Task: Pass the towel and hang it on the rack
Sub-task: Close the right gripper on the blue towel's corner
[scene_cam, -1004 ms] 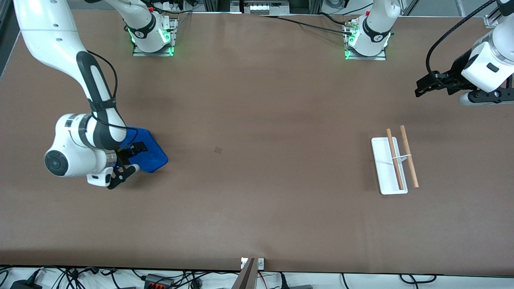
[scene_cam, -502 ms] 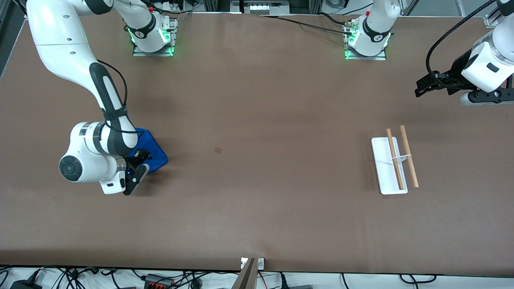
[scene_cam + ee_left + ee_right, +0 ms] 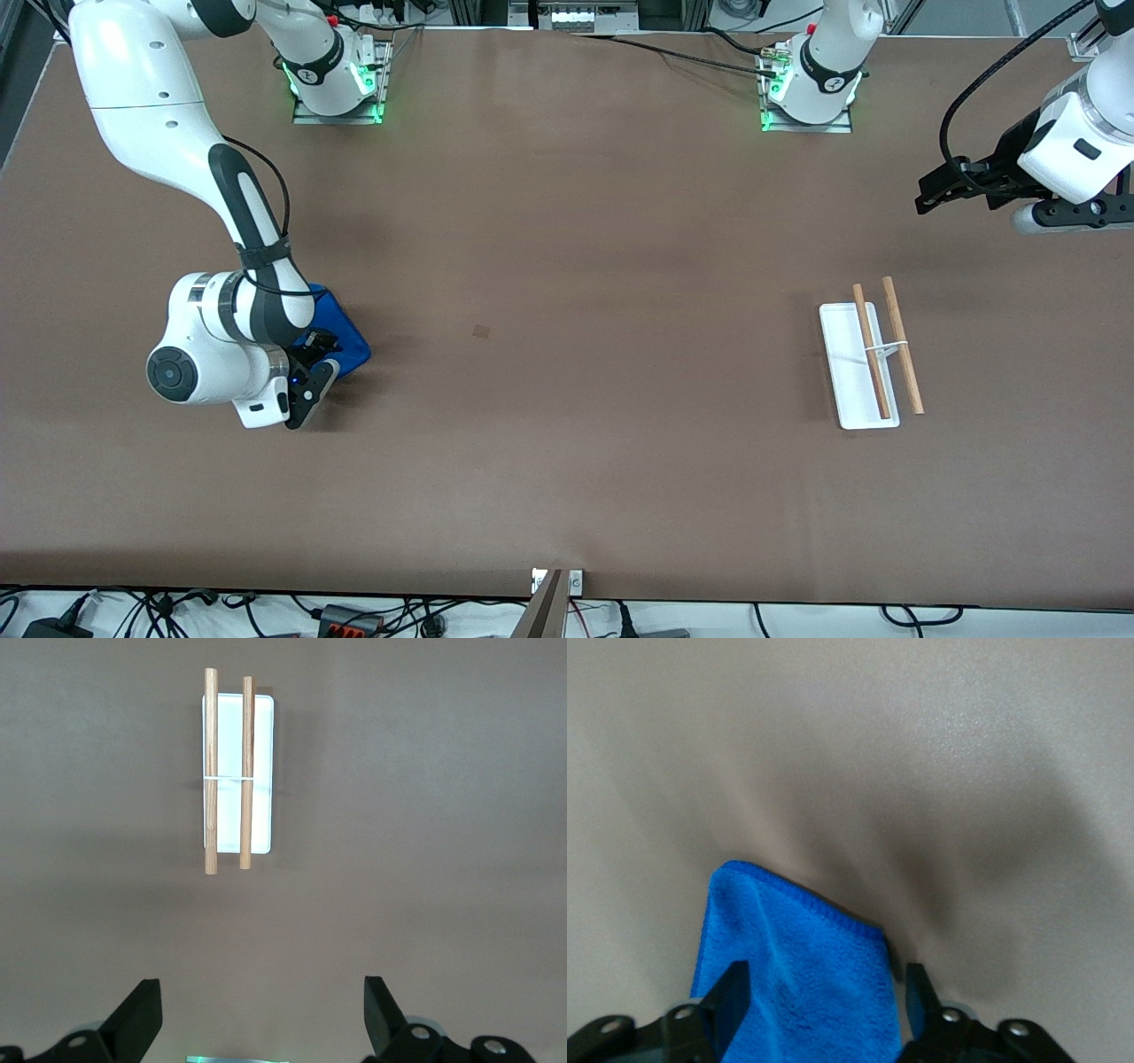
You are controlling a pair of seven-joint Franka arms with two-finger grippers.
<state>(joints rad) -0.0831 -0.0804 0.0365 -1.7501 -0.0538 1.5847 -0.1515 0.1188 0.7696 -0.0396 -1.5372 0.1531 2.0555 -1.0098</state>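
From the front, the right gripper [image 3: 312, 370] is down at the towel [image 3: 341, 341] near the right arm's end of the table, while the left gripper [image 3: 930, 190] waits up high, well apart from the rack [image 3: 855, 390]. The left wrist view shows its fingers [image 3: 137, 1019] spread wide above bare table, the rack [image 3: 257, 771] lying ahead. In the right wrist view the fingers [image 3: 731, 997] straddle the towel's [image 3: 797, 979] blue edge, part-open, cloth between them but not pinched.

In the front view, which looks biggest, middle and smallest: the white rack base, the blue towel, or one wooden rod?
1. The rack's white base.
2. The towel, though the right arm hides much of it, so it may really be biggest.
3. One wooden rod.
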